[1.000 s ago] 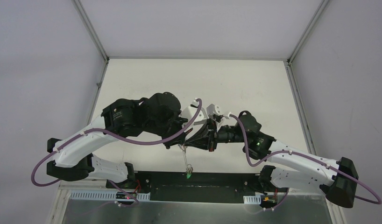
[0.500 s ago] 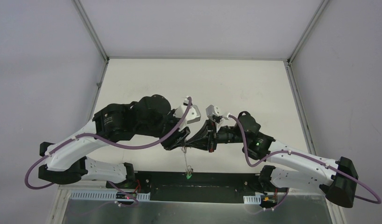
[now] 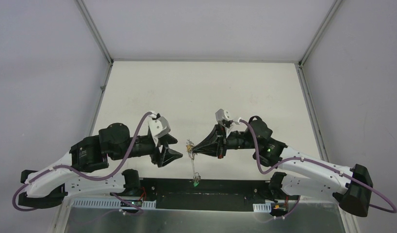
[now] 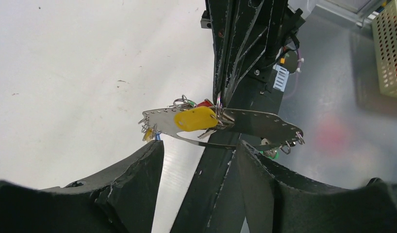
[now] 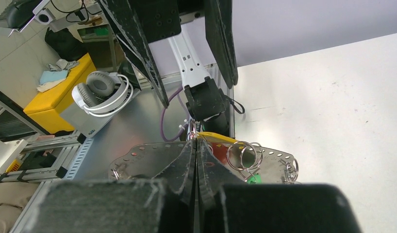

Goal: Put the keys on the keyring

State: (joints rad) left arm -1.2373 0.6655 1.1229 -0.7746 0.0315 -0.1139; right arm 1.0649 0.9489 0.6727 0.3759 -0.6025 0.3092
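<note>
Your right gripper (image 3: 195, 148) was fully closed, its two fingers pinching the keyring (image 4: 255, 124) near the middle of its band. The keyring was a thin, flat strip of grey metal with a row of small holes along it. It curved out to either side of the closed fingers, and small wire rings hung at both ends.

The keys clustered right at the grip. A yellow key (image 4: 195, 119) lay flat against the band beside the fingertips, and a red key (image 4: 205, 103) sat just behind it. A green key (image 3: 196, 183) dangled at the lowest point, over the near edge of the table (image 3: 201, 92). You could not tell from these views which keys were actually threaded on the band.

Your left gripper (image 3: 175, 147) had its jaws apart and held nothing. Its fingers pointed at the keyring from the left, near it but not touching. The bundle hung in the air between the two grippers, above the near middle of the table.

Both arms reached over the near edge and bent inward, forearms roughly level, so the grippers faced each other tip to tip. The right one was at mid-width and the left one just to its left.
</note>
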